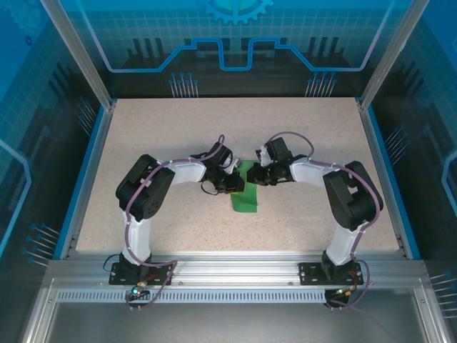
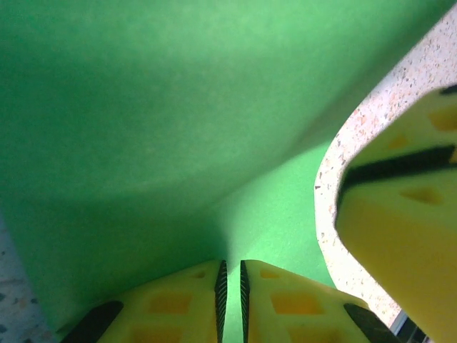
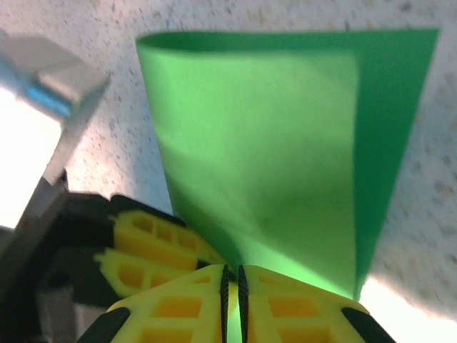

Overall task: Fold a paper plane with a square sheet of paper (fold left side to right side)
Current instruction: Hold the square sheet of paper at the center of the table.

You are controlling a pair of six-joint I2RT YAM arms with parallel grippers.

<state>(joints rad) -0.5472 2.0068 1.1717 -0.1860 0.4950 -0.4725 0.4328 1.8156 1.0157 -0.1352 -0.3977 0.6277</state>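
The square sheet of paper (image 1: 245, 199) is bright green and lies folded over into a narrow strip at the middle of the table. My two grippers meet over its far end. The left gripper (image 1: 232, 181) comes in from the left and the right gripper (image 1: 259, 176) from the right. In the left wrist view the paper (image 2: 178, 107) rises as a curved flap, and the left gripper (image 2: 230, 266) is slightly open near it. In the right wrist view the right gripper (image 3: 231, 270) is over the lifted top layer (image 3: 264, 143). The left gripper's yellow fingers (image 3: 146, 250) sit right beside it.
The speckled beige table (image 1: 143, 143) is bounded by blue rails (image 1: 91, 164) on both sides and an aluminium frame (image 1: 228, 268) at the near edge, where the arm bases are bolted. A dark panel wall stands at the back. The right gripper's yellow finger (image 2: 403, 214) shows close by in the left wrist view.
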